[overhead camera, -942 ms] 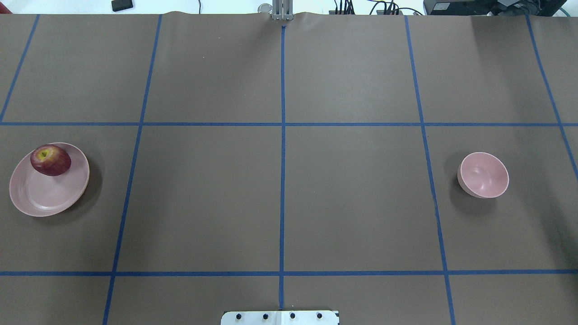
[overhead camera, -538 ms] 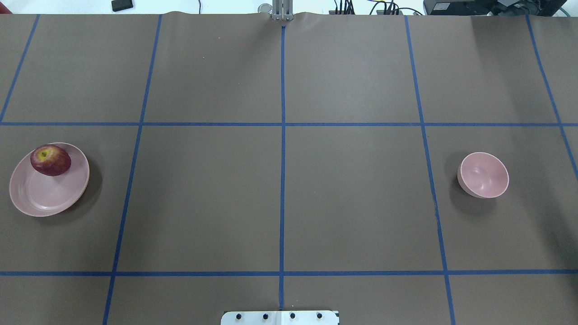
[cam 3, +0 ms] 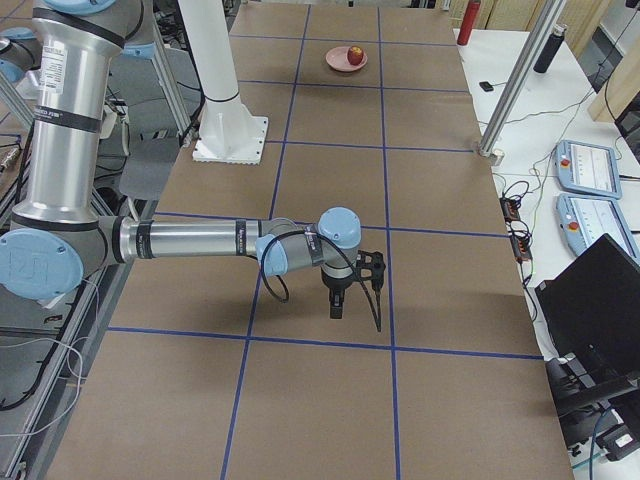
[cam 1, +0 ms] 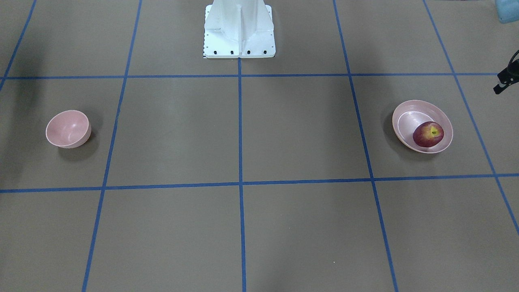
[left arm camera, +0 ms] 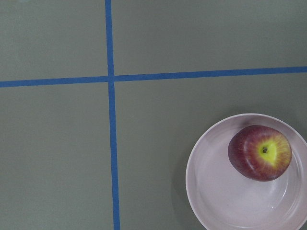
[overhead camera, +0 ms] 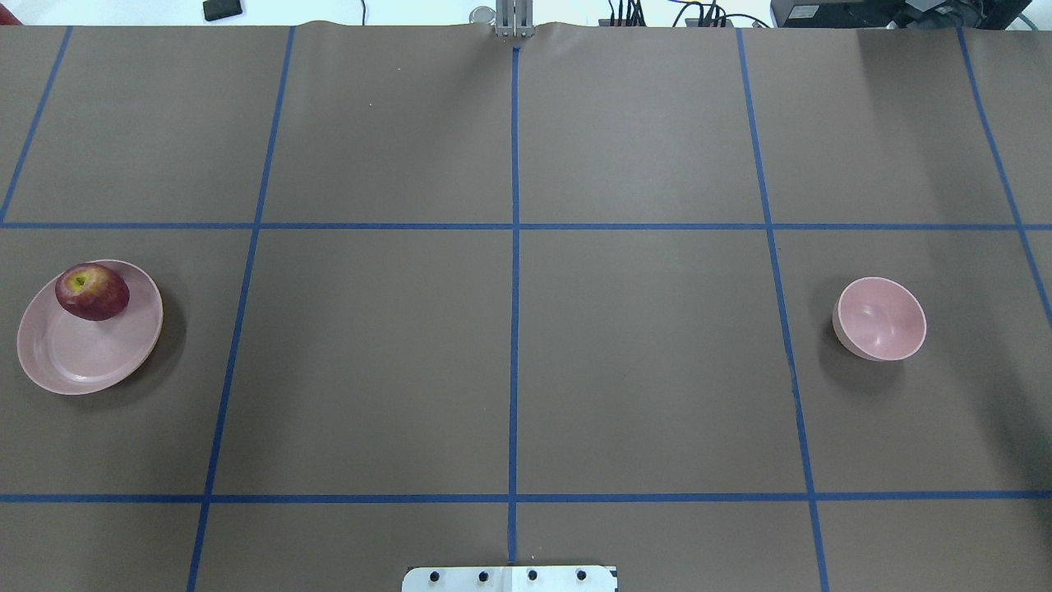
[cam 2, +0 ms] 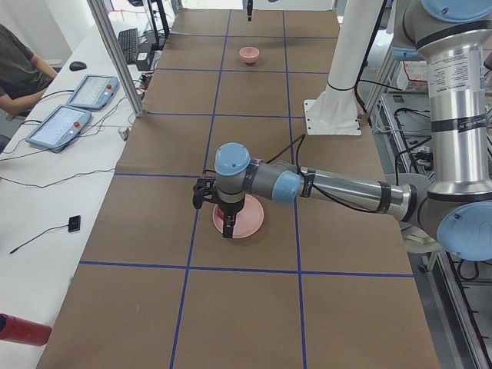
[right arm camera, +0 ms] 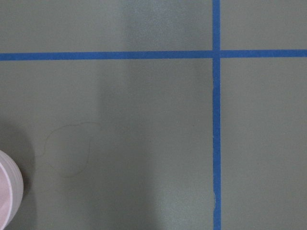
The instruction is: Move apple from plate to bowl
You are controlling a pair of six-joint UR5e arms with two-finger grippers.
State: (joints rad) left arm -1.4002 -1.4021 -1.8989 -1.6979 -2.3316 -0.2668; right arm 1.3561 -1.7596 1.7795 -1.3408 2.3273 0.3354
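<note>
The dark-red apple (overhead camera: pixel 92 291) lies at the far side of the pale-pink plate (overhead camera: pixel 82 353), on the table's left. It also shows in the front view (cam 1: pixel 428 134) and the left wrist view (left arm camera: pixel 261 152). The small pink bowl (overhead camera: pixel 879 319) stands empty on the right. My left gripper (cam 2: pixel 224 223) hangs above the plate and shows in the exterior left view and at the front view's right edge. My right gripper (cam 3: pixel 338 300) hangs near the bowl, whose rim (right arm camera: pixel 7 191) shows in the right wrist view. I cannot tell whether either gripper is open or shut.
Brown table cover with a grid of blue tape lines (overhead camera: pixel 514 288). The white robot base (cam 1: pixel 239 28) stands at the middle of the near edge. A black part (cam 1: pixel 506 77) pokes in at the front view's right edge. Operator panels (cam 3: pixel 585 165) lie beyond the far edge.
</note>
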